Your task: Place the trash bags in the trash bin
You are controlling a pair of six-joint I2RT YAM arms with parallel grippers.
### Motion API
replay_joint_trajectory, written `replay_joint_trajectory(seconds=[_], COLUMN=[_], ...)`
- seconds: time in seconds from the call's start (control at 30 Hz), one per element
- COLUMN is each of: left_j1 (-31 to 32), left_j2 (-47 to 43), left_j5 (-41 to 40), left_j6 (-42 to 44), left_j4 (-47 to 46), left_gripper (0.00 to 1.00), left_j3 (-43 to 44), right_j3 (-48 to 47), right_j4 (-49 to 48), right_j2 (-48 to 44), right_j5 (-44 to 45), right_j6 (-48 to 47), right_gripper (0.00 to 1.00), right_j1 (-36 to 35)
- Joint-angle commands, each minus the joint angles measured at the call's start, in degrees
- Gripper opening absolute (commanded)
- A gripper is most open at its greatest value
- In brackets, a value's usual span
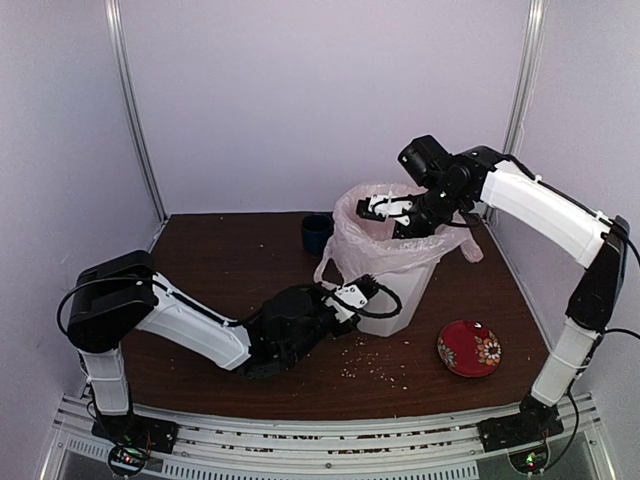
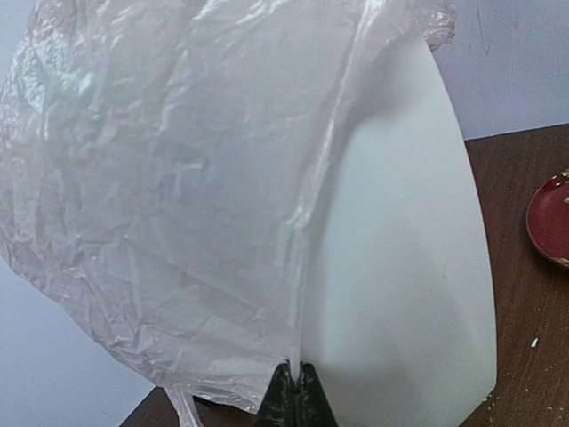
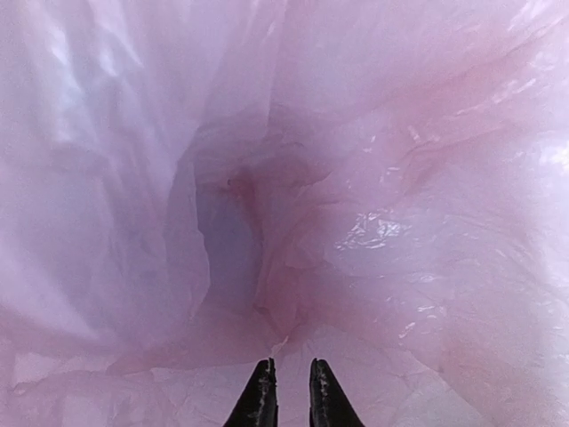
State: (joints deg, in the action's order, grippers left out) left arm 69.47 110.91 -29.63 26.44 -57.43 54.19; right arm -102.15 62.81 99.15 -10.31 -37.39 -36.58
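Light, limp and slippery, the thin translucent pale pink plastic bag (image 1: 345,235) drapes over the tall white faceted plastic bin (image 1: 410,295) right of centre, probably best pinched at its hem, where the left hand (image 2: 296,366) clenches it, while the right hand (image 3: 291,365), barely parted and empty, sits inside.

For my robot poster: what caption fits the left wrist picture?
Left gripper pinches the pink trash bag draped over the white bin.

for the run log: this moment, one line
left fingers shut on thin pink plastic bag | right fingers apart inside bag | bag draped over tall white plastic bin
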Motion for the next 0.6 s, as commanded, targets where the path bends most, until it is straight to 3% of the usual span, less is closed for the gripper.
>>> replay_joint_trajectory(seconds=[0.0, 0.17, 0.57], left_j1=[-0.4, -0.42, -0.39], left_j2=[0.23, -1.07, -3.36], left_j5=[-1.81, -1.31, -0.12], left_j6=[1.1, 0.6, 0.3], left_j4=[-6.7, -6.37, -8.05], left_gripper=[0.0, 0.0, 0.0], left_j3=[0.96, -0.81, -4.05], right_j3=[-3.2, -6.37, -2.75], right_j4=[-1.37, -3.3, -14.71], right_j2=[-3.3, -5.98, -16.56], right_j5=[-0.93, -2.57, -5.05], right_j6=[1.51, 3.44, 13.33], right_gripper=[0.16, 0.16, 0.19], right_j1=[0.02, 0.35, 4.35])
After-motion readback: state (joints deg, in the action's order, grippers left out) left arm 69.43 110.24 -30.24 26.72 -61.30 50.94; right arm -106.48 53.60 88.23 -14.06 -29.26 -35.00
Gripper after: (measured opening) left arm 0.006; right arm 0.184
